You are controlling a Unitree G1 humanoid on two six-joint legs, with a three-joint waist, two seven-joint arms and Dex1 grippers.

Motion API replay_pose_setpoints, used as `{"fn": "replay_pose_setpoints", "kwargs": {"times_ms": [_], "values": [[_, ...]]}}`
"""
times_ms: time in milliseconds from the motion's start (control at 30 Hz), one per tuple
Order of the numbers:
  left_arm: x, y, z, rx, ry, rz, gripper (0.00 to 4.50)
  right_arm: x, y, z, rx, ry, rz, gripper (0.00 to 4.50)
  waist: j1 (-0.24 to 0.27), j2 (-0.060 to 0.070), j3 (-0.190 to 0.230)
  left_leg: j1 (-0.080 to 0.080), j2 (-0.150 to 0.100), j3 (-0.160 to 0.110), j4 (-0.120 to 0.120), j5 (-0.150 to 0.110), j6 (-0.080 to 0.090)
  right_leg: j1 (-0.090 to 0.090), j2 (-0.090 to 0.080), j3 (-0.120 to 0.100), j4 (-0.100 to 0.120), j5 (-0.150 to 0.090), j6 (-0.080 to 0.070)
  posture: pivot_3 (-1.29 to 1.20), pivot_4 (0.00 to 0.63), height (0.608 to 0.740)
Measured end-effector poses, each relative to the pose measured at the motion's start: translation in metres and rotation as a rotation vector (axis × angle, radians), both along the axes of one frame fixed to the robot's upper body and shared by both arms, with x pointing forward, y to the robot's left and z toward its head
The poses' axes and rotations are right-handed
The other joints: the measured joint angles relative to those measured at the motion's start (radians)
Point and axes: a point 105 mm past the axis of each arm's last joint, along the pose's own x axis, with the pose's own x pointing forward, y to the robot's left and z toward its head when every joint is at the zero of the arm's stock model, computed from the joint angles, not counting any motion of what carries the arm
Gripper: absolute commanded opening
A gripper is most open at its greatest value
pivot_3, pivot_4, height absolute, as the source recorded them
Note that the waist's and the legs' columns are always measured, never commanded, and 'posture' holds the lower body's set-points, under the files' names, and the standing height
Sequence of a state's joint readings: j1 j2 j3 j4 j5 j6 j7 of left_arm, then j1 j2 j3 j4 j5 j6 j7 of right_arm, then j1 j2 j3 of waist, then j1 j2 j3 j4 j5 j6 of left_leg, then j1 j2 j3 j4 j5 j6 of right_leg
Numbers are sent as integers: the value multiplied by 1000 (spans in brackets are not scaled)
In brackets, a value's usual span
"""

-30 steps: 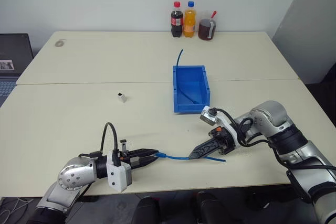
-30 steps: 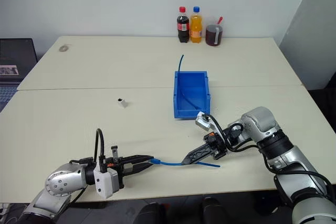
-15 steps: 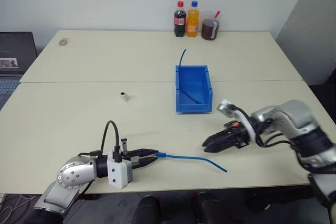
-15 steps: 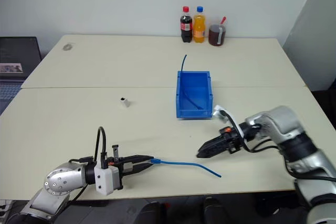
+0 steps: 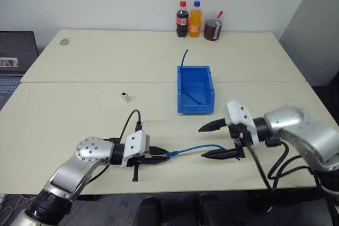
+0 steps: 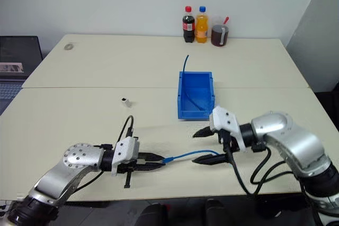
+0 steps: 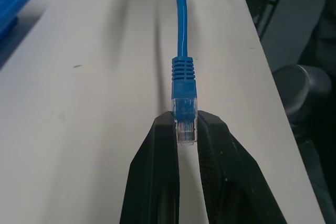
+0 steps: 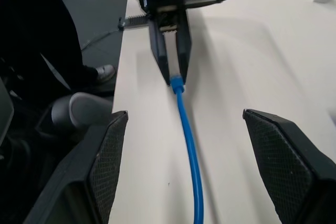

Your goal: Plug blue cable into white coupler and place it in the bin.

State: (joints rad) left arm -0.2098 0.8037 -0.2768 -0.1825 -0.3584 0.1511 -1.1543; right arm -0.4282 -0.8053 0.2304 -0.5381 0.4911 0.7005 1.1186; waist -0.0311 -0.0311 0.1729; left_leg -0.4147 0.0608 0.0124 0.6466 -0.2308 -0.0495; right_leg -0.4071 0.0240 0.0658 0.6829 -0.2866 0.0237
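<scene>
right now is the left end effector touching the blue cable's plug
Touching. The left wrist view shows the left end effector with both fingers pressed against the clear plug of the blue cable, no gap on either side.

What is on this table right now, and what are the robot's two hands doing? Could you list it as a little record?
left gripper: jaws shut on the clear plug of the blue cable
right gripper: jaws open wide, either side of the cable's far end, holding nothing
white coupler: alone on the table, untouched, left of the bin
bin: blue, mid-table, with a darker cable sticking out over its far wall
back edge: two bottles and a jug
plugging in: not yet done
</scene>
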Motion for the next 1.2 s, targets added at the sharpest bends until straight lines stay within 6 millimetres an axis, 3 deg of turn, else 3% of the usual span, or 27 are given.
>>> {"fn": "replay_pose_setpoints", "kwargs": {"times_ms": [167, 367, 400, 600, 933, 1200], "values": [[24, -4, -9, 96, -11, -18, 223, 4, -1, -14, -9, -75, -53, 3720, 0, 0, 0, 0, 0, 0, 0, 0, 0, 0, 1, 0, 0, 0, 0, 0, 150, 740], [38, -11, -14, 187, -62, -74, 223, 14, 2, -23, 15, -112, -119, 3720, 0, 0, 0, 0, 0, -1, 0, 0, 0, 0, 1, 1, 0, 0, -1, 0, 150, 740], [39, -12, -14, 195, -73, -83, 922, 15, 3, -23, 22, -114, -128, 3733, 0, 0, 0, 0, 0, -1, 0, 0, 0, 0, 1, 1, 0, 0, -1, 0, 150, 740], [40, -12, -13, 206, -103, -112, 1996, 19, 6, -24, 50, -115, -164, 3733, 0, 0, 0, 0, 0, -1, 0, 0, 0, 0, 1, 1, 0, 0, -1, 0, 150, 740], [41, 4, -10, 197, -76, -33, 4342, 22, 18, -33, 93, -58, -170, 3733, -2, 0, 0, 0, 1, -1, 0, 0, 0, 0, 2, 1, 1, 0, -1, 0, 150, 740], [16, 28, 9, 87, -89, 76, 4472, 36, 39, -56, 87, 20, -105, 3733, -2, -1, -1, 1, 2, 0, 0, 0, 0, 0, 2, 2, 2, 1, -2, 0, 150, 740]]}}
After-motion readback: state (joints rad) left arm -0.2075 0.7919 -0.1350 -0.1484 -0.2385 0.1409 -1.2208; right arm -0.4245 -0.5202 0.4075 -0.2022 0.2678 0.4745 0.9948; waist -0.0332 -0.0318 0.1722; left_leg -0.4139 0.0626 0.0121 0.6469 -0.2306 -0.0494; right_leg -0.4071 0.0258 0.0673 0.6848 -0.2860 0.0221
